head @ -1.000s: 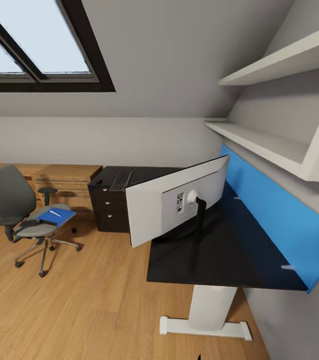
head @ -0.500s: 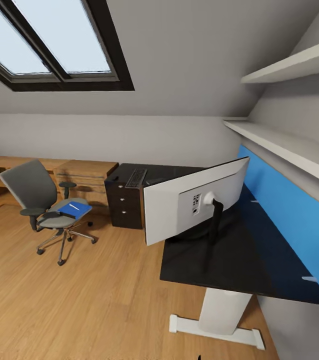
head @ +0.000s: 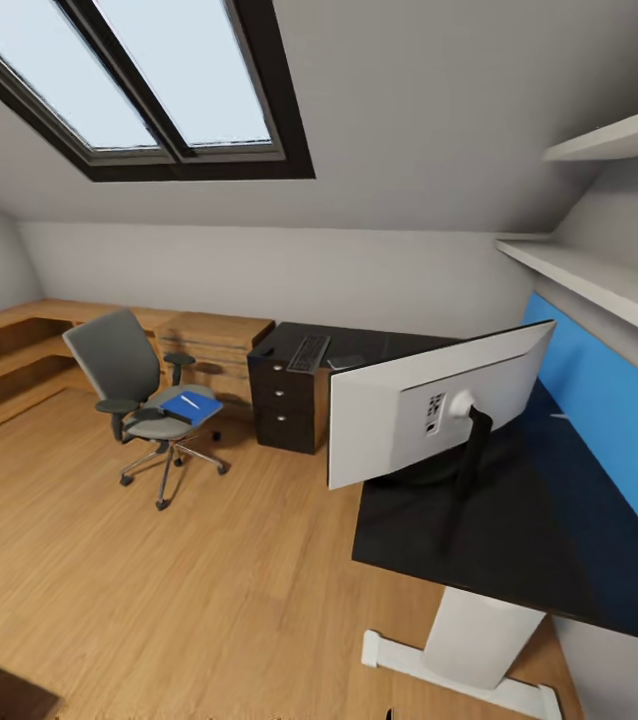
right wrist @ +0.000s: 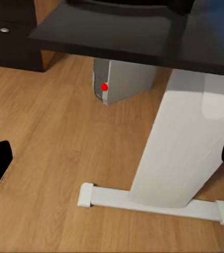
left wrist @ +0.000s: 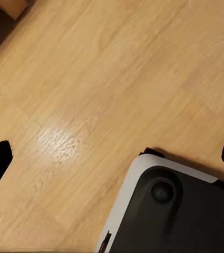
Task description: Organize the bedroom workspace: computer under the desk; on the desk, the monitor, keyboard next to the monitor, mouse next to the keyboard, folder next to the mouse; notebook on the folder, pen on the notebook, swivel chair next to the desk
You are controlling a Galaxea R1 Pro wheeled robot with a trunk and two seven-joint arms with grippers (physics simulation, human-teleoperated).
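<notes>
Sitting on the grey-upholstered swivel chair point(head: 134, 400), well apart from the matte black L-shaped desk point(head: 519, 520), the flat bright blue folder point(head: 190, 405) carries a slim whitish pen point(head: 190, 401). Both grippers' fingertips stand wide apart, holding nothing. Best roll close and square up before reaching for it.

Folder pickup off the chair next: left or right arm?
Left, tentatively. The folder lies on the swivel chair at the head view's left, that arm's side; the right gripper faces the desk. The left gripper is open, but the chair stands across the floor, so drive first.
</notes>
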